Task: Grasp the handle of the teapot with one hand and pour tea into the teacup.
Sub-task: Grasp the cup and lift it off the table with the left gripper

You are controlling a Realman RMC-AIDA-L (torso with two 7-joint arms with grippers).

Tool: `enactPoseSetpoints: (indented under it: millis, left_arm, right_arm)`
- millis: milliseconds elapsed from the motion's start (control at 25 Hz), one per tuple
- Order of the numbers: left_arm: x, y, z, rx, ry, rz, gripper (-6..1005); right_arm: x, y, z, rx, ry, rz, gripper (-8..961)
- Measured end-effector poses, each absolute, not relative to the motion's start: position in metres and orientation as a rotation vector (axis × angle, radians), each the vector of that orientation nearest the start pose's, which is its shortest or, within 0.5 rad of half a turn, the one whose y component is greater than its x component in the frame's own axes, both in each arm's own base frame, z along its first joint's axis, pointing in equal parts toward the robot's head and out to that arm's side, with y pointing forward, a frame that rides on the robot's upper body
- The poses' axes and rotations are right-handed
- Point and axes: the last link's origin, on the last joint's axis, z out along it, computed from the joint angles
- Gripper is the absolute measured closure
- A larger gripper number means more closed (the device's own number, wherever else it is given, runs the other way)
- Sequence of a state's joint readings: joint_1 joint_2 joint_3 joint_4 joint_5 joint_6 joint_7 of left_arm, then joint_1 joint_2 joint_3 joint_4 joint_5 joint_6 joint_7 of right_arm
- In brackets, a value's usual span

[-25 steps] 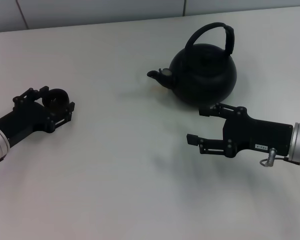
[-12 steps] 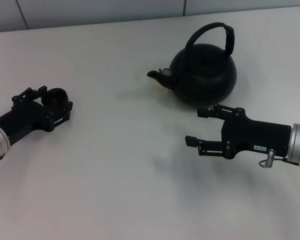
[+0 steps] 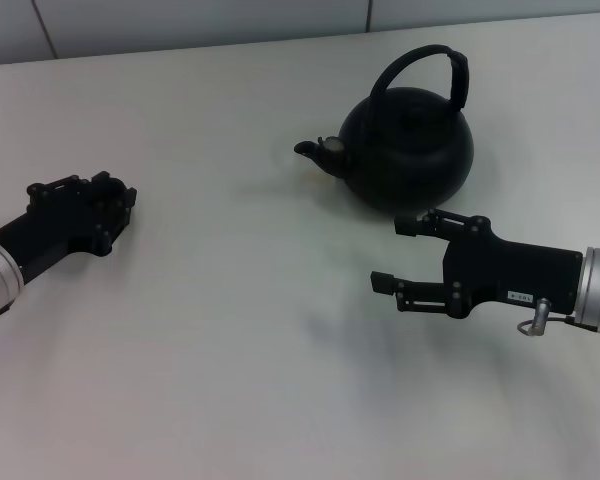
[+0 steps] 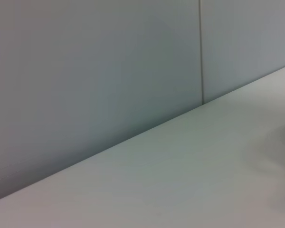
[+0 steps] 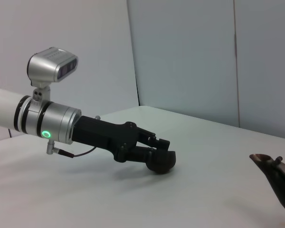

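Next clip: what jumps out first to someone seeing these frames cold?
The big round black teapot with its tall arched handle dominates the far side of the white table, spout toward the robot's left. Just in front of it the right gripper hangs open. At the table's left, the left gripper is shut on the small black teacup.

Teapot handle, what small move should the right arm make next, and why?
Probably raise the right gripper toward the handle: it's open, low beside the teapot, while the left gripper is shut on the teacup.
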State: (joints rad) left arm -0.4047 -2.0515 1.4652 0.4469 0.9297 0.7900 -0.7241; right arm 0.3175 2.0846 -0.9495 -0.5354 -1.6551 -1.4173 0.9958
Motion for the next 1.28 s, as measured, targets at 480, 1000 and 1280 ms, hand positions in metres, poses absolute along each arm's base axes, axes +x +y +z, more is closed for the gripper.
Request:
enactPoseSetpoints:
  millis: [480, 1000, 1280]
  left_arm:
    - [-0.292, 0.342, -0.064, -2.336, -0.379, -0.446, 691]
    - [-0.307, 0.334, -0.035, -2.225, -0.424, -0.5, 383]
    - [-0.312, 0.338, -0.037, -2.265, -0.462, -0.467, 198]
  right_arm:
    - [0.303, 0.279, -0.033, -2.587, 0.469, 0.723, 129]
    - [0.299, 0.28, -0.037, -2.614, 0.454, 0.722, 130]
    - [0.299, 0.281, -0.037, -2.613, 0.455, 0.723, 130]
